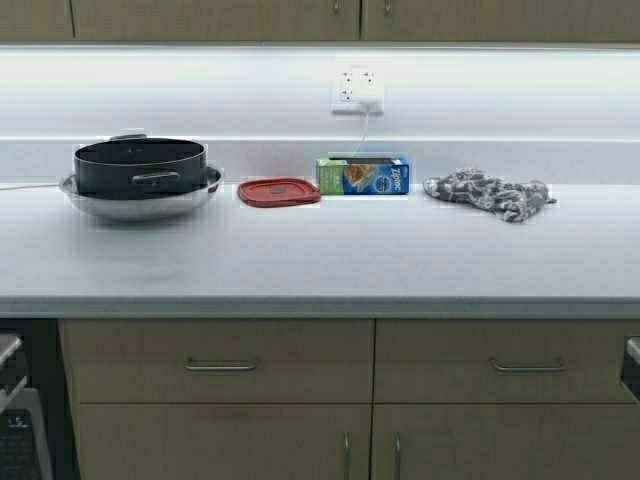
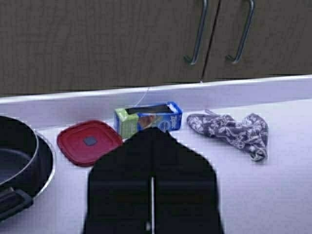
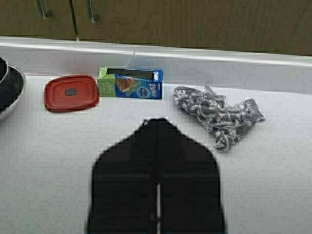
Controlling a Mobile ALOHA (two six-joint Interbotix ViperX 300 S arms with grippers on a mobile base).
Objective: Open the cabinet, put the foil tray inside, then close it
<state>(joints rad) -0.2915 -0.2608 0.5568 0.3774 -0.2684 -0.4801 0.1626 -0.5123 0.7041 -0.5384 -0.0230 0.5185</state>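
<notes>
Smooth pale countertop [image 1: 320, 260], wood-grain cabinet [image 1: 200, 18]

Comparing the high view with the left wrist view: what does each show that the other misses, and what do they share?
Only the high view shows the wall outlet, the drawers under the counter and the whole steel bowl under the black pot. Only the left wrist view shows the left pincer, shut. Both show the red lid, the bag box, the patterned cloth and the pot. No foil tray appears in either.
</notes>
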